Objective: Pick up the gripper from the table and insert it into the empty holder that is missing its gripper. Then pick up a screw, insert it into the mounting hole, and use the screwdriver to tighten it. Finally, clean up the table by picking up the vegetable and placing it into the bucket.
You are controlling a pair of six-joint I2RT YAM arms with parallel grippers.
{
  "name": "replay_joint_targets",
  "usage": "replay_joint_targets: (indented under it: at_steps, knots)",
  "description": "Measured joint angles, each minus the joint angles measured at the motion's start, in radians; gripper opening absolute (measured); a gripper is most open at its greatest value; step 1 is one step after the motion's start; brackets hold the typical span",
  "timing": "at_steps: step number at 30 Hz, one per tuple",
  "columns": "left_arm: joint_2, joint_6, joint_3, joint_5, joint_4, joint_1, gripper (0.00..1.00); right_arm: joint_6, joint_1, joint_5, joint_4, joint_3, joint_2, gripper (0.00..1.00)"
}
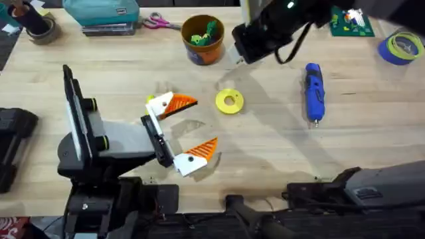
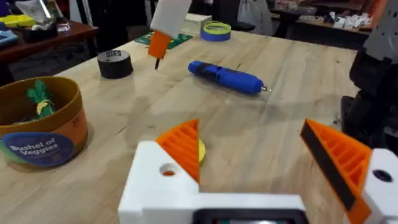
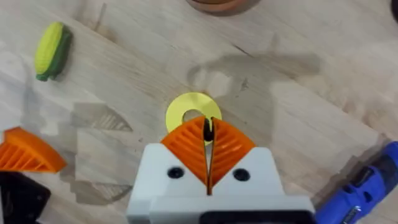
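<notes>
My left gripper (image 1: 186, 129) lies open over the table. Each of its white holders (image 2: 163, 186) carries an orange ribbed tip (image 2: 184, 146), and I cannot tell which tip is the gripper from the table. A mounting hole (image 2: 168, 170) shows in the far holder. My right gripper (image 3: 208, 134) hangs high above the yellow ring (image 3: 186, 112), shut on a small dark screw (image 3: 208, 129); it also appears as the right gripper (image 2: 160, 45). The blue screwdriver (image 1: 313, 91) lies to the right. The bucket (image 1: 202, 38) stands at the back. The vegetable, a corn cob (image 3: 51, 42), lies on the table.
A blue tape roll (image 1: 402, 46) and a green board (image 1: 352, 21) sit at the back right. A teal box (image 1: 103, 13), scissors (image 1: 156, 23) and a tape roll (image 1: 40, 26) are at the back left. A black tape roll (image 2: 115, 62) lies beyond the bucket.
</notes>
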State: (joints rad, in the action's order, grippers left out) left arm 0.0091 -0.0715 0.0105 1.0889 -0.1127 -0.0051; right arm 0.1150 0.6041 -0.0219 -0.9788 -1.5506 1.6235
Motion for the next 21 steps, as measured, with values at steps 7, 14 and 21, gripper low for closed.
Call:
replay_joint_targets:
  at_steps: [7, 14, 21]
  knots:
    - [0.0, 0.0, 0.0, 0.0, 0.0, 0.0, 0.986, -0.065, 0.0, 0.0, -0.073, -0.09, -0.07, 0.005]
    - [0.0, 0.0, 0.0, 0.0, 0.0, 0.0, 0.986, -0.143, 0.0, 0.0, -0.138, -0.14, -0.126, 0.005]
    - [0.0, 0.0, 0.0, 0.0, 0.0, 0.0, 0.985, -0.191, 0.021, 0.0, -0.226, -0.25, -0.115, 0.005]
